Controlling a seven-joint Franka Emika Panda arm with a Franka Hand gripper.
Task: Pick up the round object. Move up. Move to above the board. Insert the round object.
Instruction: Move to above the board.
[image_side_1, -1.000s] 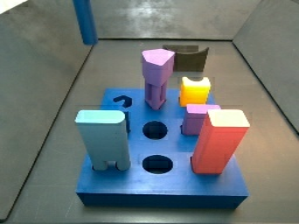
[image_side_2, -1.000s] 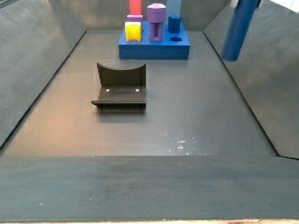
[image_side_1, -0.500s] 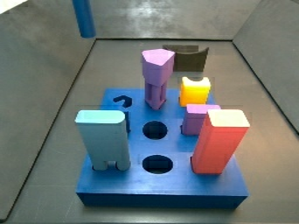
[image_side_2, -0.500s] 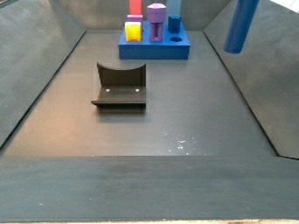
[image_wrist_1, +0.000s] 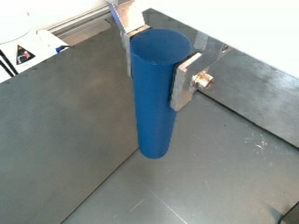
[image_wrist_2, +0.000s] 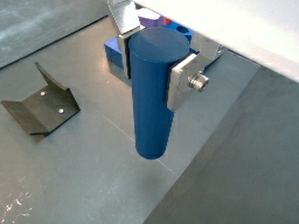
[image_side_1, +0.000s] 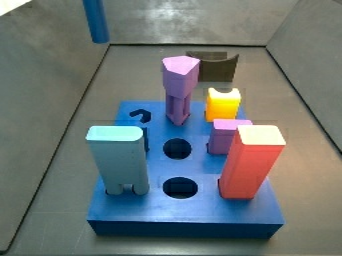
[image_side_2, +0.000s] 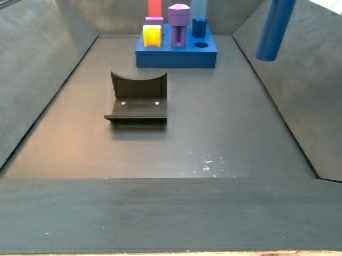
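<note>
My pincer pinches the round object near its top, silver plates pressed to both sides, so the peg hangs upright, clear of the floor. The board lies well off to one side, its open round holes facing up, parallel to the peg's long axis.

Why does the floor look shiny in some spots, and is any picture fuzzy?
In a side view the dark floor reflects light in pale patches with tiny glints near the front. In another side view the back wall has only a faint sheen. In both wrist views the gripper holds the round object up in the air, sharp; in the second, the board behind looks small and soft.
</note>
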